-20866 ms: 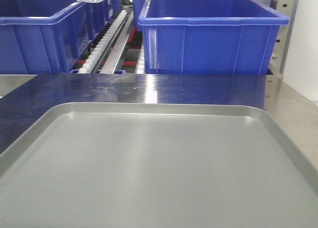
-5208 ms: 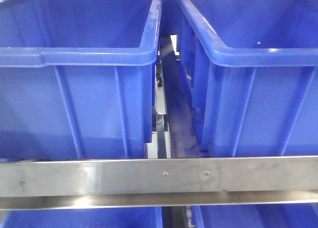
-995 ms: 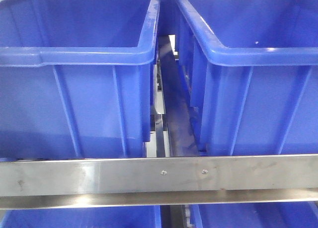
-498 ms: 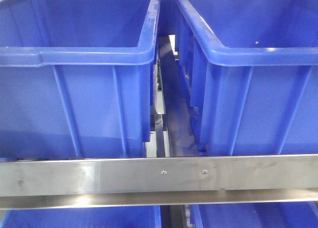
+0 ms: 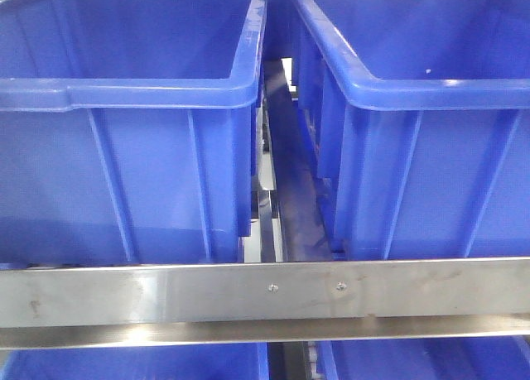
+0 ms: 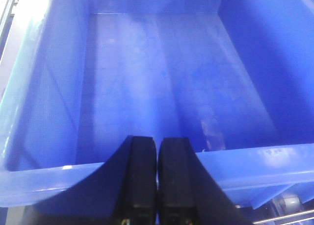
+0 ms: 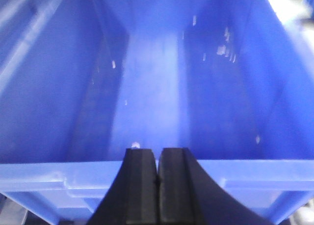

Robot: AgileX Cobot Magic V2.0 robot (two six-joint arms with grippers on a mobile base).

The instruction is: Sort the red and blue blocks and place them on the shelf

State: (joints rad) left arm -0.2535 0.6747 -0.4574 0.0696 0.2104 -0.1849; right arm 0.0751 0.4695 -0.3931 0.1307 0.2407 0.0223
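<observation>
**Both grippers closed over bins; no blocks in sight**

Front view: the shelf (image 5: 265, 301) shows its brushed steel front rail running across the lower frame, with two screws near the middle. Behind the rail stand two blue bins side by side, the left bin (image 5: 124, 148) and the right bin (image 5: 431, 148), with a narrow gap between them where the track hardware shows. The rims of two more bins appear below the rail, at the bottom edge of the view.

Left wrist view: the left gripper (image 6: 157, 178) has its jaws pressed together with nothing between them. It sits over the near rim of a bin (image 6: 44, 137), looking into the interior. The bin floor visible here is bare blue plastic.

Right wrist view: the right gripper (image 7: 157, 181) likewise has its jaws closed on nothing, over the near rim of a bin (image 7: 49, 173). Pale specks mark the inner walls.

Neither the red nor the blue block appears in any view; their location cannot be determined.
</observation>
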